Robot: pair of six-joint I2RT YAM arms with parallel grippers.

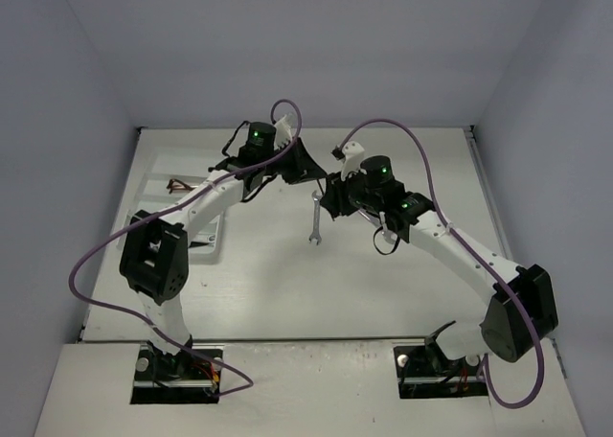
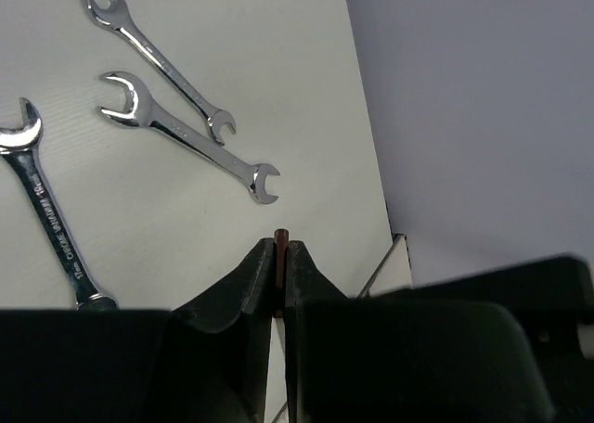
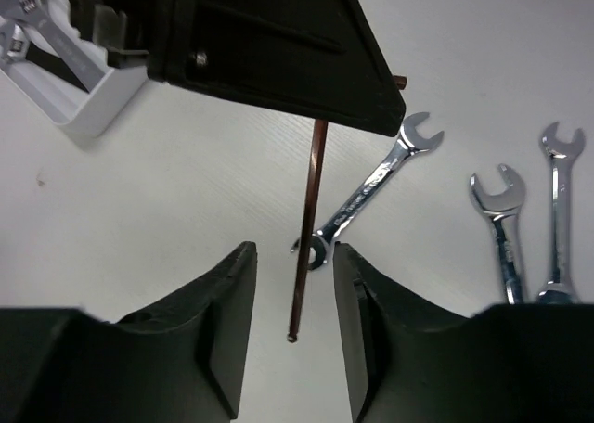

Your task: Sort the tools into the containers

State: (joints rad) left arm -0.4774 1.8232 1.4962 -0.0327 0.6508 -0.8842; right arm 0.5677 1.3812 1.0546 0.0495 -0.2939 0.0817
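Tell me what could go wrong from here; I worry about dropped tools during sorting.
1. The left gripper pinches the hex key only near its upper end, so the long shaft hanging free could swing or slip.
2. The right gripper has open jaws flanking that shaft closely; pulling away off-line might knock it loose onto the silver wrench below.

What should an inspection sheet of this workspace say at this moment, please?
Surface: white table.
Job's things: three silver wrenches lie loose on the table; adjustable wrench in the white tray; hex key held in the air.
Clutter: nothing seen.
Grippers: left gripper shut on the hex key; right gripper open around the key, not touching it.
Cables: purple cables loop along both arms.
Surroundings: plain pale walls.
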